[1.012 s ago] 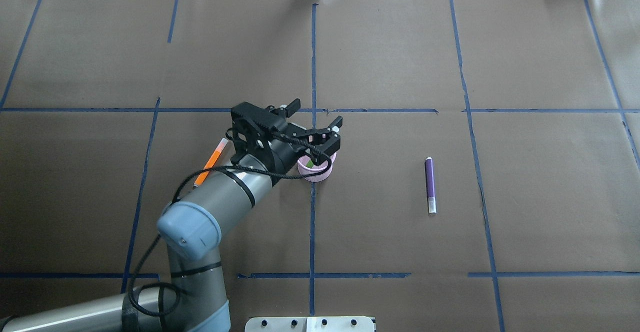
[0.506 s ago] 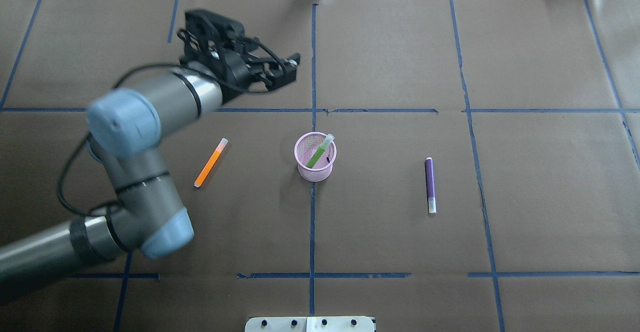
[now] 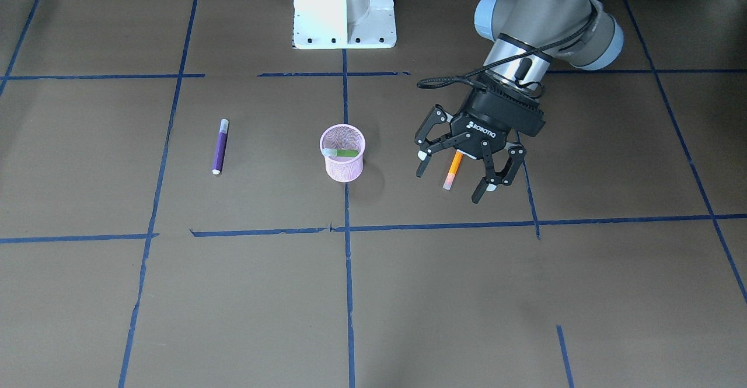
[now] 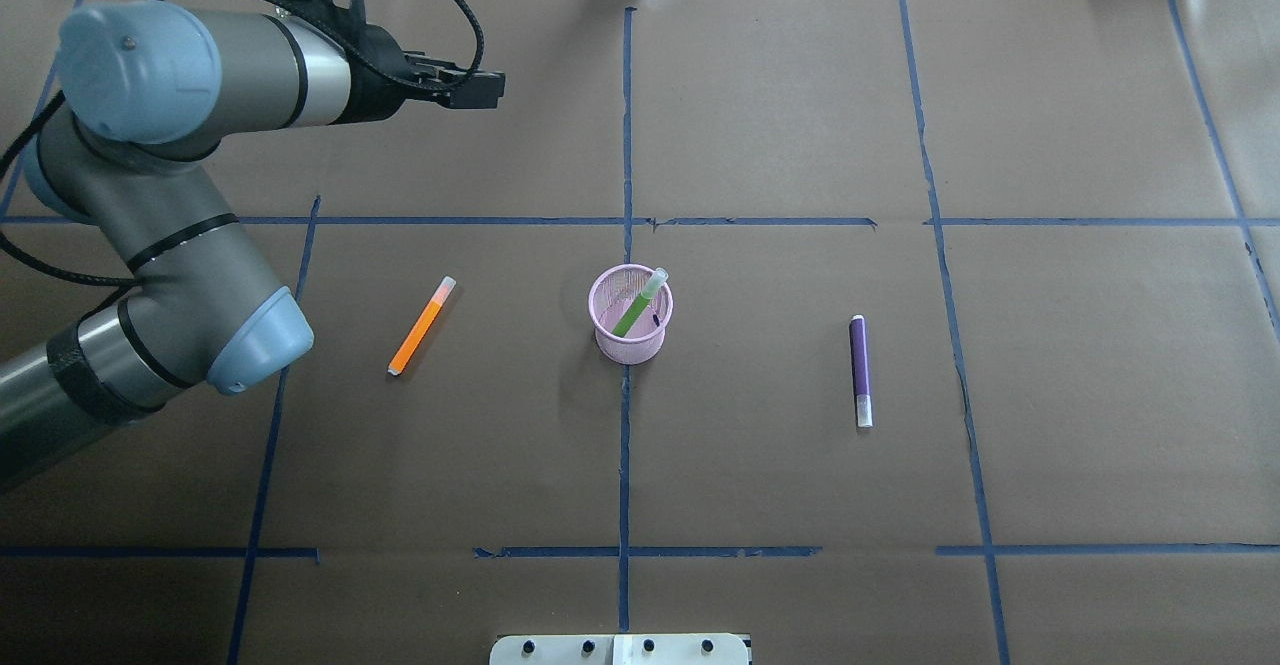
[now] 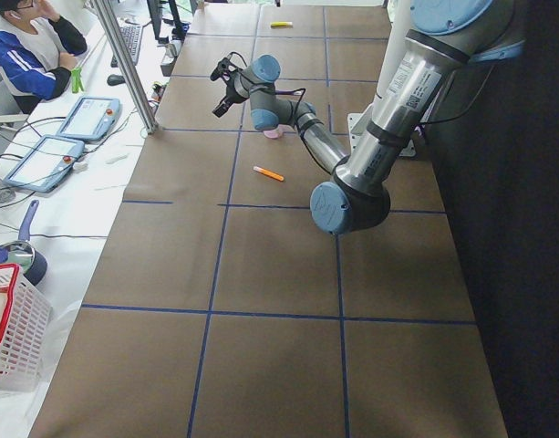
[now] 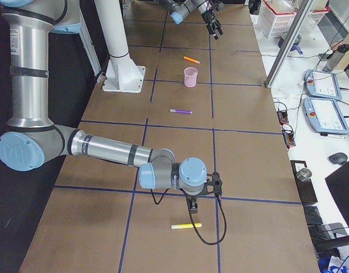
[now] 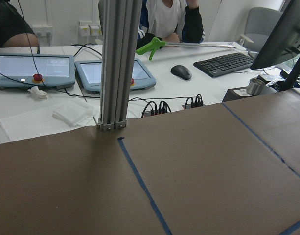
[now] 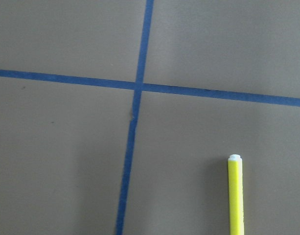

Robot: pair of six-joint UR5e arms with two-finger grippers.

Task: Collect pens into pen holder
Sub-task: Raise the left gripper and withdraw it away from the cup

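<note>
Green pen (image 4: 633, 313) leans in cup (image 4: 630, 348) at centre. Orange pen (image 4: 420, 328) flat to its L, purple pen (image 4: 859, 365) to R, room round both. L gripper (image 3: 450, 181) beyond, raised, jaws apart, empty. R gripper (image 6: 192, 206) jaws apart, empty.

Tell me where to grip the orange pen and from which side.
Grip the orange pen mid-barrel, coming straight down from above, fingers closing across its narrow width. It lies flat and slanted on the table, apart from the pen holder, so both long sides are free.
</note>
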